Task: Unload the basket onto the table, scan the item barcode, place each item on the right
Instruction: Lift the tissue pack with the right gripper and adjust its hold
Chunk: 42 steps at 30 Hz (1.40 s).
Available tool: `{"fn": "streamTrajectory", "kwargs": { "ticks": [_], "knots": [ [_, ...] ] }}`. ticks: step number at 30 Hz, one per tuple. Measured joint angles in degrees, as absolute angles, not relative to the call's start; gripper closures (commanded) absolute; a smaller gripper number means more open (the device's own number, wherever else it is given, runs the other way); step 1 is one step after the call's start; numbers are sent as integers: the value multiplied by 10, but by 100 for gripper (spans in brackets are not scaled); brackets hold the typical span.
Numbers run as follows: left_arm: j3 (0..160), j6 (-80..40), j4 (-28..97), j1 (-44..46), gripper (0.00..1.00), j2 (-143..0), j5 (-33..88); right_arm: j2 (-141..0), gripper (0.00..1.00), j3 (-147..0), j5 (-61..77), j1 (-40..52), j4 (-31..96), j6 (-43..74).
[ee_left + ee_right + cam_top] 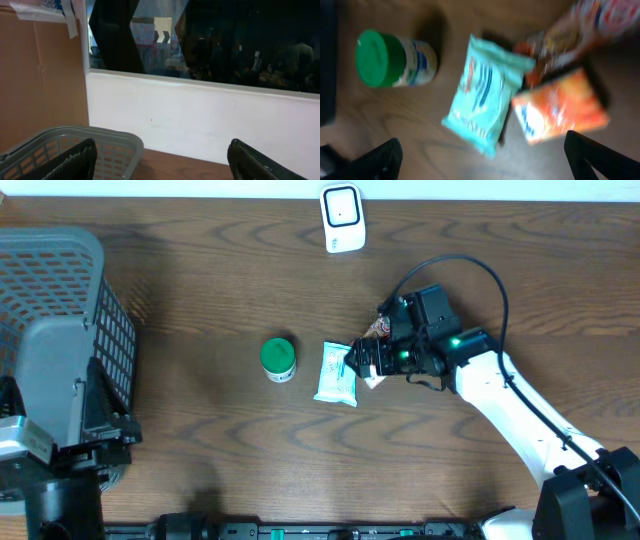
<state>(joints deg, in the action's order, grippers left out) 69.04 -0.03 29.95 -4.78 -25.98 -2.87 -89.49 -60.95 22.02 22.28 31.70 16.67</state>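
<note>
Fingers (380,160) of the right gripper (490,160) sit closest to me, spread wide with nothing between them, hovering over a teal pouch (485,95). That pouch lies flat mid-table, with a jar (395,59) at its 9 o'clock, an orange pack (560,107) just beside it at 3 o'clock and the scanner (342,218) off at 12. I judge it light, soft and crinkly, so I would pinch across its narrow width near a sealed end. Left gripper (160,162) is wide too, empty, by the basket (115,137).
</note>
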Motion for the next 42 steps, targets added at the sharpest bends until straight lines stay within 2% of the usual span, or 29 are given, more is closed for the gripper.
{"fn": "streamTrajectory", "kwargs": {
  "ticks": [7, 13, 26, 34, 42],
  "knots": [
    [689, 0, 270, -49, 16, -260, -29, -895, 1, -613, 100, 237, 353, 29],
    [689, 0, 244, -49, 16, -260, -29, -934, 1, -613, 51, 253, 347, -58],
    [689, 0, 228, -49, 16, -260, -29, -1056, 1, -614, 35, 253, 300, -111],
    [689, 0, 227, -49, 16, -260, -29, -1068, 1, -615, 32, 253, 275, -113],
    [689, 0, 227, -49, 16, -260, -29, -1073, 17, -620, 32, 253, 270, -95]
  ]
}}
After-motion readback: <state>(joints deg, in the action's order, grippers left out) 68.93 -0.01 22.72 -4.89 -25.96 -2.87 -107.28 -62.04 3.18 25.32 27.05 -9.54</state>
